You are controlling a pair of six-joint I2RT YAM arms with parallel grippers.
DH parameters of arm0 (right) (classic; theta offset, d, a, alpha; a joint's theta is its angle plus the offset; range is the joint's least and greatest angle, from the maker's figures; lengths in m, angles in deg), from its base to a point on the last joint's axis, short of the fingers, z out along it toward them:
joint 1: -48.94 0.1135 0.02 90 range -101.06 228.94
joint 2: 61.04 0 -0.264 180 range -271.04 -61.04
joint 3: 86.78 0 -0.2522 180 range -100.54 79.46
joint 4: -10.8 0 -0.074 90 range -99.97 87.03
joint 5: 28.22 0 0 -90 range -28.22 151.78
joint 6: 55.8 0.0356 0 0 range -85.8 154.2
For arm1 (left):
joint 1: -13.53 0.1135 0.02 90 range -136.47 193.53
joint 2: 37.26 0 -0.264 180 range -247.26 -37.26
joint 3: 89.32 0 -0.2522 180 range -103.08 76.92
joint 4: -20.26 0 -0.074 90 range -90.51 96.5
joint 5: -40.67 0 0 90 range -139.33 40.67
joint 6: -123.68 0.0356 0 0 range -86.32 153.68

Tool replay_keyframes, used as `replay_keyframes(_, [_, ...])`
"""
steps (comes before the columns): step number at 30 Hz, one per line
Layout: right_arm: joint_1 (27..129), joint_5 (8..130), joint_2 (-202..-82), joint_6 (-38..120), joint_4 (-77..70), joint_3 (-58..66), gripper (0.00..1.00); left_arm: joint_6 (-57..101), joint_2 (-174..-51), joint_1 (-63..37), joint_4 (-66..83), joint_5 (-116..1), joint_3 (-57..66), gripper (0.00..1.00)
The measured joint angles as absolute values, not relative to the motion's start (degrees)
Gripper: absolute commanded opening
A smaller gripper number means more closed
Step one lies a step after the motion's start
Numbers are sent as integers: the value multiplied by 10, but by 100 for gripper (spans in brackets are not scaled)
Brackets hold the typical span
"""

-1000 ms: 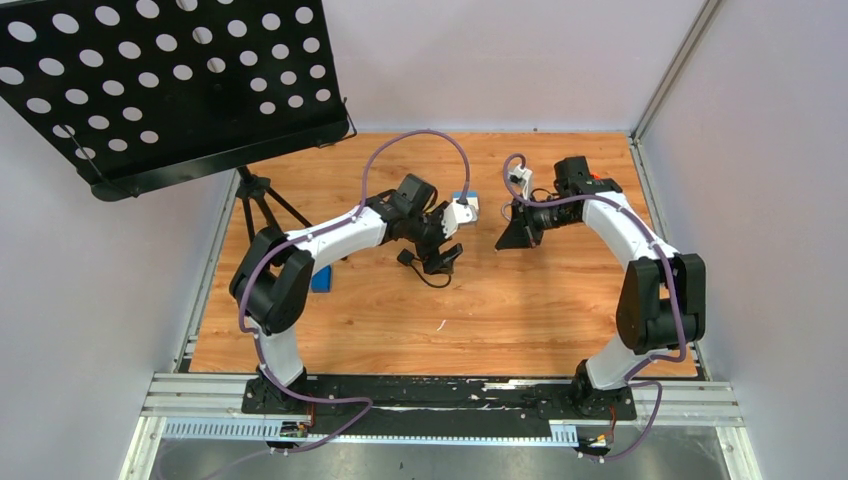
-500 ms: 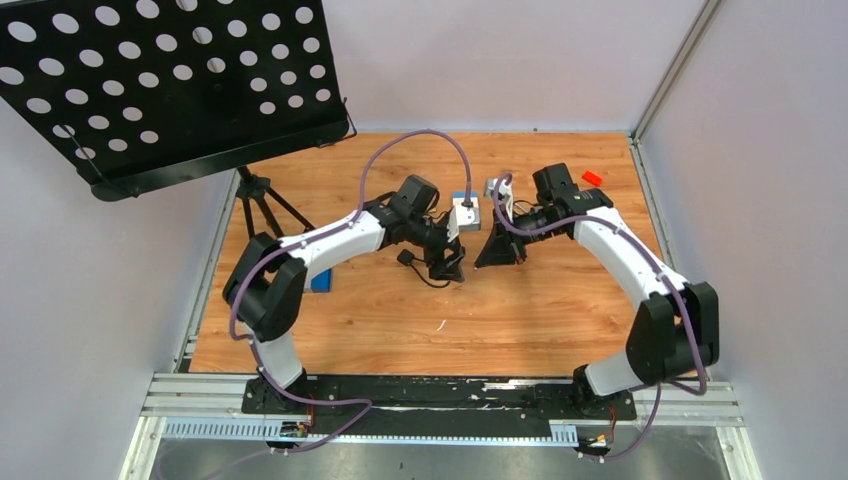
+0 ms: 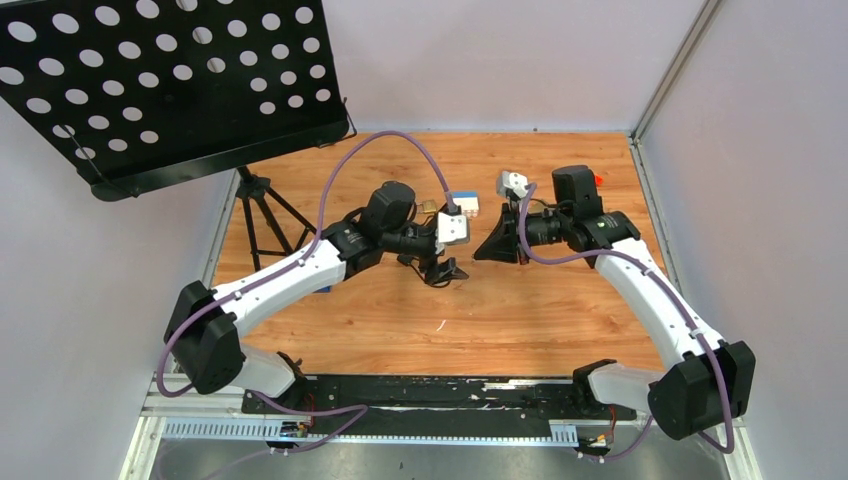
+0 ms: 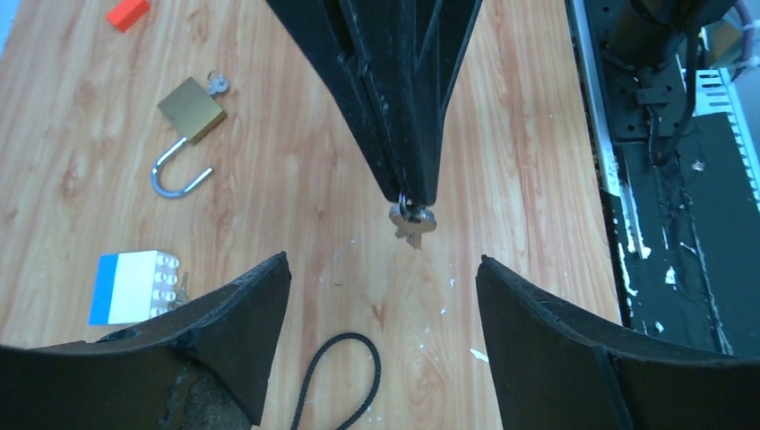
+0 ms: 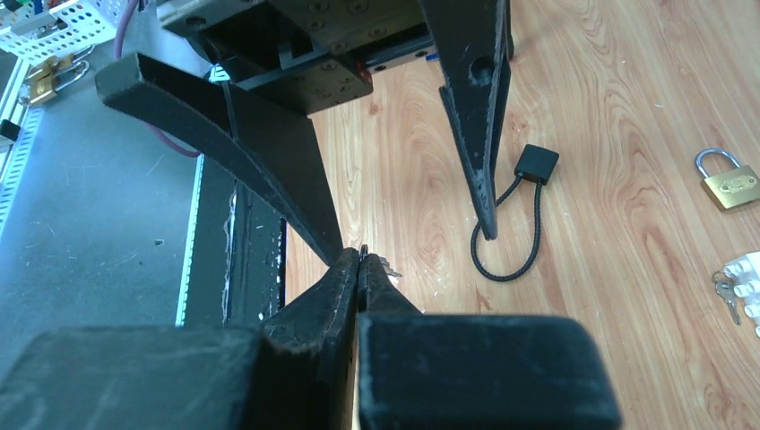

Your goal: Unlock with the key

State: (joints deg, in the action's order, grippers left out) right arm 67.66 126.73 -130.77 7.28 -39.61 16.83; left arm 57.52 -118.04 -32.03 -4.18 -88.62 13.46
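My right gripper [image 5: 361,255] is shut on the key [image 5: 385,266], a tiny grey metal key that peeks out at its tips. In the left wrist view the key [image 4: 411,222] hangs from the right fingers [image 4: 394,107], just beyond my open, empty left gripper [image 4: 381,260]. In the top view the left gripper [image 3: 447,268] and right gripper [image 3: 480,256] face each other tip to tip at mid table. A brass padlock [image 4: 190,109] lies with its shackle open and another key in it. A second, shut brass padlock [image 5: 730,184] lies apart.
A black cable loop [image 5: 511,228] with a blocky end [image 5: 536,164] lies under the left gripper. A blue and white block [image 4: 134,287] has spare keys [image 5: 726,294] beside it. A red block [image 4: 125,12] lies farther off. A music stand [image 3: 170,80] stands at back left.
My right gripper has moved left with the key, up to the left gripper's tips. Both arms have stretched out higher. The left gripper has stayed over the cable loop.
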Motion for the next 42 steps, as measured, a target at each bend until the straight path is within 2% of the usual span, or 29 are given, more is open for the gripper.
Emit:
replay_keyframes(5, [680, 1268, -1304, 99, -373, 168, 0, 570, -1181, -340, -28, -861, 135, 68])
replay_keyframes(9, [681, 1268, -1294, 113, -363, 168, 0, 563, -1181, -349, -17, -845, 135, 51])
replay_keyframes(16, [681, 1259, -1285, 121, -361, 168, 0, 560, -1181, -351, -14, -832, 135, 34])
replay_keyframes(33, [681, 1232, -1285, 133, -352, 168, 0, 561, -1181, -362, -31, -831, 133, 30])
replay_keyframes(42, [681, 1229, -1285, 137, -352, 168, 0, 561, -1181, -363, -36, -828, 118, 23])
